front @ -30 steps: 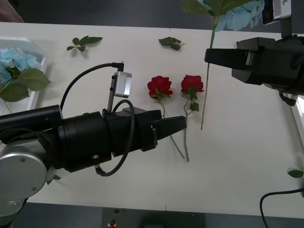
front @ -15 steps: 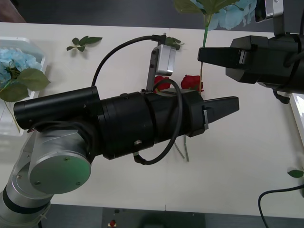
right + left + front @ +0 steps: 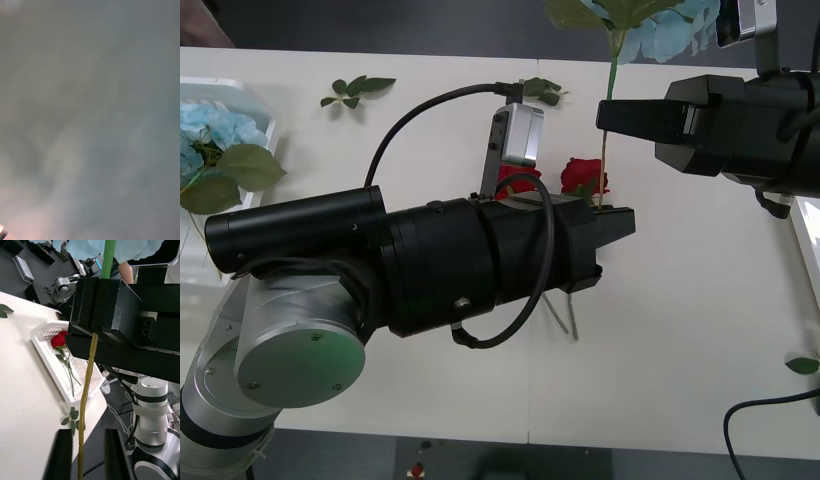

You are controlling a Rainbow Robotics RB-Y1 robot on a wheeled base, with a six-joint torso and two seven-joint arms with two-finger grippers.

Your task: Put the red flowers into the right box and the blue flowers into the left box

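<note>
My right gripper (image 3: 605, 118) pinched the stem of a blue flower (image 3: 650, 25), held upright above table (image 3: 700, 330) w/ the stem hanging down. My left gripper (image 3: 84, 453) sat just below, fingers spread either side of stem. Two red flowers (image 3: 583, 176) lay under my left arm; another in right box (image 3: 45, 348).

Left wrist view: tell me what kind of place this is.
Probably a robotics lab or test workshop. A plain white table carries a white box with a red flower inside, and past its edge stand robot arm parts and loose cables on a dark floor.
</note>
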